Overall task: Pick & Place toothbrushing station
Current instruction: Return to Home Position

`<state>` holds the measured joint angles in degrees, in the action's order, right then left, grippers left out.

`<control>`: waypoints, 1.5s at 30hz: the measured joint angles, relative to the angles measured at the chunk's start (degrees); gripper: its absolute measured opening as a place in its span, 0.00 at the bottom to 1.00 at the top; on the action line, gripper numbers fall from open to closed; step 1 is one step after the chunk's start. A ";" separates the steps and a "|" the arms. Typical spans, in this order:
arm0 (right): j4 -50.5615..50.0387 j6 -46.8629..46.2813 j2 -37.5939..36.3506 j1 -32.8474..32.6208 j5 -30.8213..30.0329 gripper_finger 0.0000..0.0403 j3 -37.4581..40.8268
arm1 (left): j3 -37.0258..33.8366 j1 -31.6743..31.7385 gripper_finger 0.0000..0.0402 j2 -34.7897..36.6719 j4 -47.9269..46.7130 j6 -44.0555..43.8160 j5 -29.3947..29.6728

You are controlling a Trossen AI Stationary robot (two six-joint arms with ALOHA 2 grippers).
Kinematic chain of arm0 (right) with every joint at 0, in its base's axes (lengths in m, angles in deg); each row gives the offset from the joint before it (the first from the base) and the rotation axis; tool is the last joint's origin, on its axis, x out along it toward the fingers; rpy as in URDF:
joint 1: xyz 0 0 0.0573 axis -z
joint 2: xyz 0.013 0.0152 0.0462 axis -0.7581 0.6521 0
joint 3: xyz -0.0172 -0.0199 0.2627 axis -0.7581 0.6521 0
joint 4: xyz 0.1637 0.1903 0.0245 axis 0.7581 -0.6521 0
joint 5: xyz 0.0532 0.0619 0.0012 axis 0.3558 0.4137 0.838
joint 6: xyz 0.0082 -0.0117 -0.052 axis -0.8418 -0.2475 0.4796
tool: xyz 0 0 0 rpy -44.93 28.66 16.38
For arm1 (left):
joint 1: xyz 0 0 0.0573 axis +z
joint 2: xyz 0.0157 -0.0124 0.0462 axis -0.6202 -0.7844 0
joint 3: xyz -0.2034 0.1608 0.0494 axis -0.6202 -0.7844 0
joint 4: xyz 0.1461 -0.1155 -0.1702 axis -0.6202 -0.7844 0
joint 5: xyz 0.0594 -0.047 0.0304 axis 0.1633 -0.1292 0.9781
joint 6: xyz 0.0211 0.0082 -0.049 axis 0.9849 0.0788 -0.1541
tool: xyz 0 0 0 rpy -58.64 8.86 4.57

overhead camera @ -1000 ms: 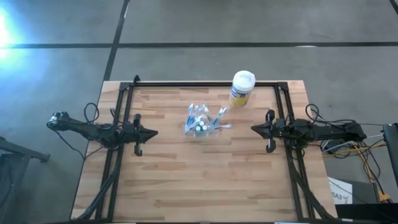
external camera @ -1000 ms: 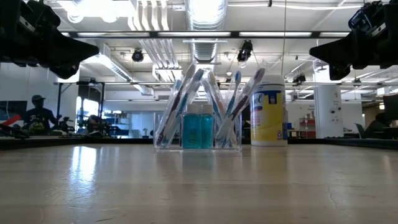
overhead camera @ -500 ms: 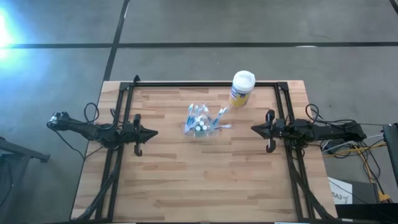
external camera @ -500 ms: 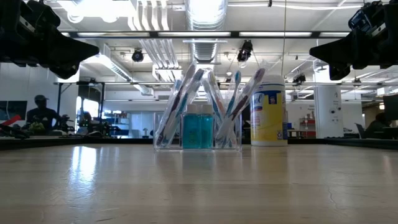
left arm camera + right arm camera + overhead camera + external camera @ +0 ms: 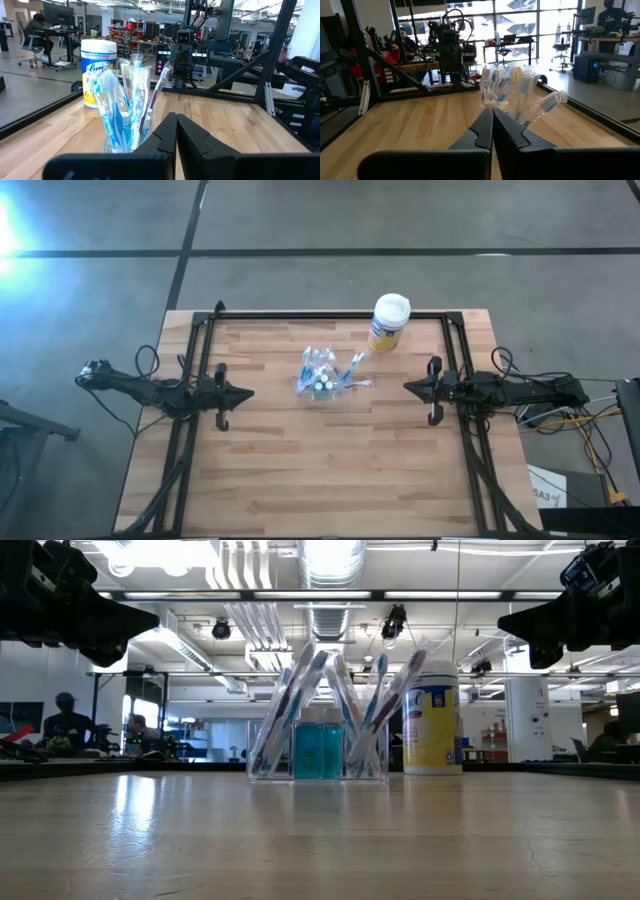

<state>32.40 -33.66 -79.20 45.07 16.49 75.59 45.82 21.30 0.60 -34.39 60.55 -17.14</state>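
Note:
The toothbrushing station (image 5: pixel 323 377) is a clear plastic holder standing on its base near the middle of the wooden table, with several wrapped toothbrushes leaning out of it and blue bottles inside (image 5: pixel 318 750). It also shows in both wrist views (image 5: pixel 125 112) (image 5: pixel 507 90). My left gripper (image 5: pixel 248 393) hovers shut at the table's left side, pointing level toward the station. My right gripper (image 5: pixel 407 387) hovers shut at the right side, facing it too. Both are well clear of the station.
A yellow canister with a white lid (image 5: pixel 388 323) stands upright behind and to the right of the station, near the far edge. A black metal frame (image 5: pixel 330 314) runs along the table's far and side edges. Bare wood lies in front of the station.

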 joint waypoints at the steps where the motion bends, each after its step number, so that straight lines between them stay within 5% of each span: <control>1: -0.02 0.00 0.00 0.00 0.00 0.02 0.00 | 0.00 0.00 0.03 0.00 0.00 0.01 0.01; 45: 0.00 0.00 -0.02 0.00 0.00 0.02 0.00 | 0.00 0.02 0.03 0.00 0.02 0.02 0.01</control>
<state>32.40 -33.66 -79.22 45.07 16.49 75.59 45.82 21.32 0.60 -34.37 60.57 -17.13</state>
